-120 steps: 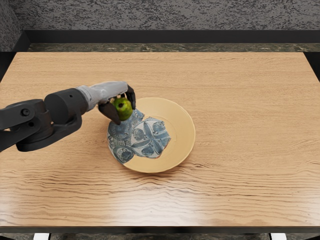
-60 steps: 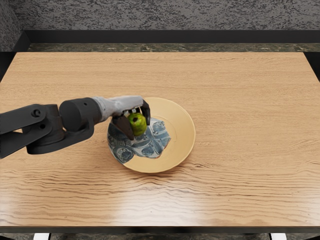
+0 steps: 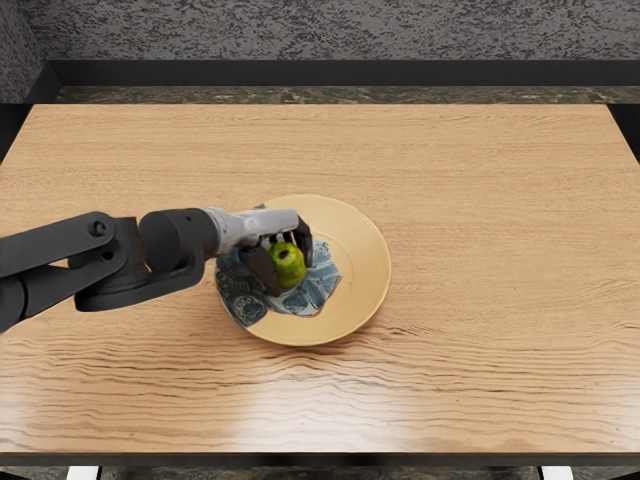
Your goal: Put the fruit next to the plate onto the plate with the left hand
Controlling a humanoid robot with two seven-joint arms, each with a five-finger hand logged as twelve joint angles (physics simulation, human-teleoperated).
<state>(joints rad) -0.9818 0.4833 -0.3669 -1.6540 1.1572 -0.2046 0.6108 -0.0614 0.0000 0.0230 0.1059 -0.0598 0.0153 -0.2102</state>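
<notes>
Over the last second the left hand (image 3: pixel 277 250) has carried the green fruit (image 3: pixel 290 264) from the plate's (image 3: pixel 366 262) upper left edge inward. The fruit now sits over the blue patterned middle of the plate instead of over its rim. It has also come lower in the picture, which suggests the hand is lowering it, though one slanted view cannot show whether the fruit touches the plate yet. For the task, this means the carry looks nearly finished, and what remains is probably to set the fruit down and let go. The hand is closed on the fruit, with dark fingers curled around both sides and the fruit showing between them. The left arm comes in from the picture's left edge, low over the wooden surface (image 3: pixel 480 200). Its dark forearm runs almost level towards the right, and the pale wrist section reaches well in past the plate's left rim. The hand is turned so its fingers point down and to the right. The right arm does not show.
</notes>
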